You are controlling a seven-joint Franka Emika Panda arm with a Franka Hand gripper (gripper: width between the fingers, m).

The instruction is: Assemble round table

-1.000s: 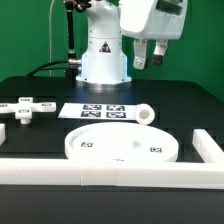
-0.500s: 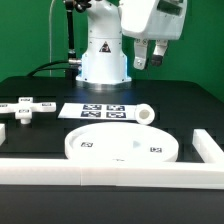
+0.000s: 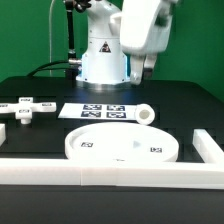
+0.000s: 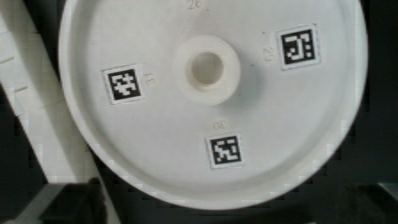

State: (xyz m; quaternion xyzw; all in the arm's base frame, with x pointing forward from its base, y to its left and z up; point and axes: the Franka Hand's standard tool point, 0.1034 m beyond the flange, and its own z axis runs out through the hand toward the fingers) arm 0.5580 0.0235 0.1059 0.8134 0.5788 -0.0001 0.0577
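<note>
The wide rimmed disc [image 3: 120, 145] lies flat on the black table near the front, showing tags. It fills the wrist view [image 4: 169, 120], with a centre hole and three tags. The short thick post [image 3: 143, 114] lies on its side behind the disc. The cross-shaped piece [image 3: 25, 108] lies at the exterior view's left. My gripper [image 3: 148, 68] hangs high above the table, behind and above the post, and touches nothing. In the wrist view its dark fingers stand wide apart at the frame's edge, with nothing between them [image 4: 205, 212].
The marker board [image 3: 100, 111] lies flat between the cross-shaped piece and the post. A long white rail [image 3: 110, 173] runs along the front, another [image 3: 205, 148] at the exterior view's right, and a short one [image 3: 4, 130] at its left. The robot base [image 3: 103, 55] stands behind.
The hand has turned and swung toward the exterior view's left, with the fingers a little lower. The disc, post and cross-shaped piece have not moved.
</note>
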